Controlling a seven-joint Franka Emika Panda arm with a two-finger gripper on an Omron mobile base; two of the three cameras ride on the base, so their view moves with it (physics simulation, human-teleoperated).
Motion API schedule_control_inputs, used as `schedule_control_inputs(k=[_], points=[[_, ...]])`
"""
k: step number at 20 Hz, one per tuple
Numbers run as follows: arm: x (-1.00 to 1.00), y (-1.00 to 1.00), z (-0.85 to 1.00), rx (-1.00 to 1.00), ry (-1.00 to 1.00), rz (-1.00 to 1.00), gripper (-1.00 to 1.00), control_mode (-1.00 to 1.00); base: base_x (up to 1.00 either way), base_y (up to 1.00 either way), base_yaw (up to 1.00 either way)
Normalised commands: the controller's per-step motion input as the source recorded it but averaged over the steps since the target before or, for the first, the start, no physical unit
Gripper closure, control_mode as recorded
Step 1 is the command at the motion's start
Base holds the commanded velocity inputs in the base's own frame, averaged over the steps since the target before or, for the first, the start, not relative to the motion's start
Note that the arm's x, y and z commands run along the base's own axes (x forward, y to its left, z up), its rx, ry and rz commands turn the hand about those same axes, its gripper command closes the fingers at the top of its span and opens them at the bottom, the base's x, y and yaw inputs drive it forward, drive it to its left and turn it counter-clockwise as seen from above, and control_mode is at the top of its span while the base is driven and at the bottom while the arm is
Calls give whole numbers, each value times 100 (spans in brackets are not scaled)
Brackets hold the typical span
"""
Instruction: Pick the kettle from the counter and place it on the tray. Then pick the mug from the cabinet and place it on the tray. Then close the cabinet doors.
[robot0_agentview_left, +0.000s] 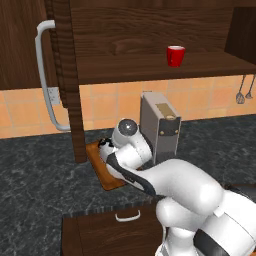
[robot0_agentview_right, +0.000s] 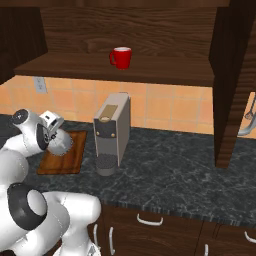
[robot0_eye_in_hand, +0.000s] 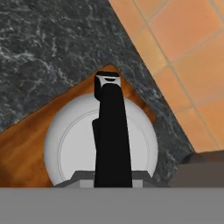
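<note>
The white kettle (robot0_agentview_right: 63, 142) hangs tilted over the left part of the wooden tray (robot0_agentview_right: 75, 161), and my gripper (robot0_agentview_right: 55, 131) is shut on its black arched handle (robot0_eye_in_hand: 112, 131). In the hand view I look straight down on the kettle's round lid (robot0_eye_in_hand: 65, 144), with a corner of the tray (robot0_eye_in_hand: 26, 148) and the dark counter (robot0_eye_in_hand: 48, 48) under it. I cannot tell whether the kettle's base touches the tray. The red mug (robot0_agentview_left: 175, 55) (robot0_agentview_right: 121, 57) stands upright on the cabinet shelf (robot0_agentview_left: 145, 67). Both cabinet doors (robot0_agentview_left: 67, 75) (robot0_agentview_right: 232, 75) stand open.
A boxy grey coffee machine (robot0_agentview_right: 112, 130) (robot0_agentview_left: 160, 127) stands on the counter (robot0_agentview_right: 175, 175) just right of the tray. The left door's bar handle (robot0_agentview_left: 46, 75) juts out at arm height. Utensils (robot0_agentview_left: 245, 92) hang on the tiled wall at right. A drawer (robot0_agentview_left: 127, 216) sits below the counter edge.
</note>
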Motion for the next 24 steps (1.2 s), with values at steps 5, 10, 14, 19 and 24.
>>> schedule_control_inputs(k=[5,10,14,19,24], points=[[53,22,-4,0,9,0,100,-100,0,0,0],[40,5,-12,0,4,0,100,-100,0,0,0],[28,0,-13,0,0,0,100,-100,0,0,0],[15,0,-26,0,0,0,100,-100,0,0,0],[9,0,-30,0,0,0,100,-100,0,0,0]])
